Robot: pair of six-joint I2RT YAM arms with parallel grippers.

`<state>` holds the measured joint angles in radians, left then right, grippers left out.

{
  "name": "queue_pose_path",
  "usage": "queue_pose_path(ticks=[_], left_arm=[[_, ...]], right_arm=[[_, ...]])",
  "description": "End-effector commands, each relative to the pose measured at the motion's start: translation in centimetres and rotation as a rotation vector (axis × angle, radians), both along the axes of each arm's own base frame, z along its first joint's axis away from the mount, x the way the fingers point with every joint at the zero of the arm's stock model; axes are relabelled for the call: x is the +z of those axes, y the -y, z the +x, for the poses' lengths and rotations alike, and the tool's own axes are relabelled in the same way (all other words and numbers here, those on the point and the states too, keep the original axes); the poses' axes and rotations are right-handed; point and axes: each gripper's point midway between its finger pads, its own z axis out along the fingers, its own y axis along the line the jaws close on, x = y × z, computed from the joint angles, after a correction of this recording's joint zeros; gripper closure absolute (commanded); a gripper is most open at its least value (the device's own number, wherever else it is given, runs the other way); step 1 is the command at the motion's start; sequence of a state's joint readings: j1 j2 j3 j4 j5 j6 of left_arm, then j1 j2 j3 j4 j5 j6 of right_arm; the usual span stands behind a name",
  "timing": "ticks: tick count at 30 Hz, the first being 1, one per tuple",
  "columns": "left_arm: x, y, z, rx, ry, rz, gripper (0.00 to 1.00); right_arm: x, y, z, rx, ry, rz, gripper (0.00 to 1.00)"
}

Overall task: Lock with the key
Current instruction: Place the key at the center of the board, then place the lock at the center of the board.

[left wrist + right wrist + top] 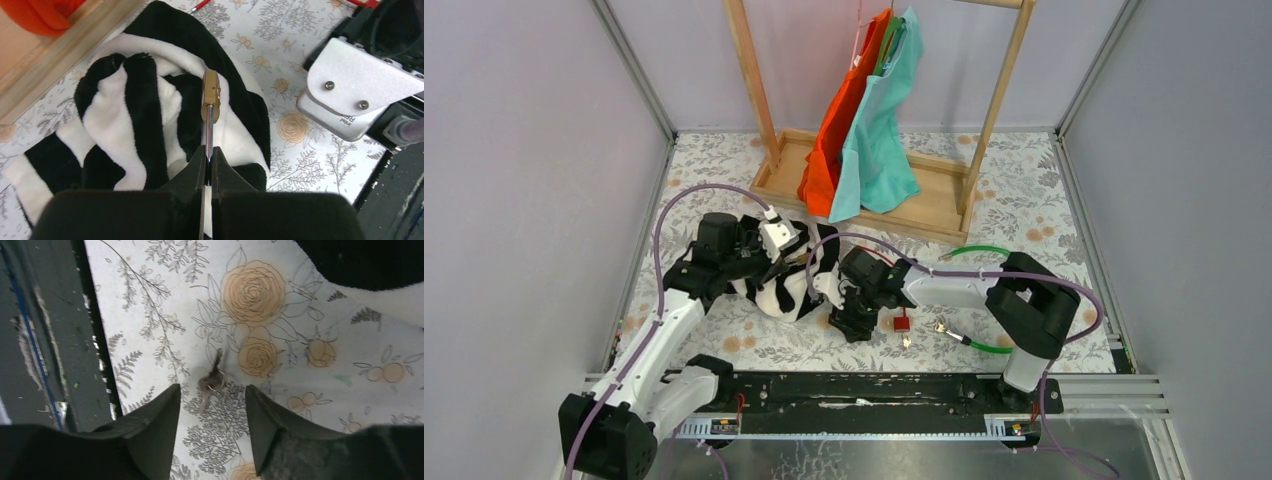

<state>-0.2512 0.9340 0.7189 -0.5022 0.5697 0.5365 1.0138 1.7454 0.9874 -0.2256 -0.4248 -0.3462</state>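
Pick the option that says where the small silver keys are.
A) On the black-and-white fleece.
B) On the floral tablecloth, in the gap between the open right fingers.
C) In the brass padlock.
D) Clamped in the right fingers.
B: the right wrist view shows the small silver keys lying on the floral tablecloth below the right gripper, whose fingers are spread; the left gripper grips only the brass padlock.

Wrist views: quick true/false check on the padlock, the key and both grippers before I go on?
1. The left gripper is shut on the shackle of the brass padlock. True.
2. The right gripper holds the key. False: the key lies on the floral tablecloth between the open fingers.
3. Black-and-white fleece lies beneath the padlock. True.
4. The key is already in the padlock. False: it is on the tablecloth, apart from the padlock.
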Motion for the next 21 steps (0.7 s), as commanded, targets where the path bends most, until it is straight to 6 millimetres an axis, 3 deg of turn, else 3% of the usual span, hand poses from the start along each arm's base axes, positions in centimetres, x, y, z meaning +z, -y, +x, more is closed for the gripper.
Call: queue_pose_path(ticks=[1,5,9,16,21], left_arm=[[0.2,1.4,-1.0,-0.118,0.022,-0.05,1.0],[-1.1,2.2,-2.1,-0.198,-0.023,-0.05,1.0],[-2.0,3.7,-2.9,-0.282,-0.045,-0.032,1.0],[-4.0,7.4,-4.1,-0.432,-0.105,0.005,1.0],[-6.5,10.0,-5.3,-0.503,-0.185,0.019,1.0]], right_arm=[[2.8,-0.7,2.1,-0.025,0.115,0.056,0.37],[6.3,0.8,4.6,-0.069,0.173,0.127,0.29],[8.7,3.8,6.7,-0.129,0.19,0.164,0.27],[8.8,10.6,9.2,-0.304,0.286,0.088,0.24],[9.0,14.0,10.1,-0.431,0.3,0.056,0.24]])
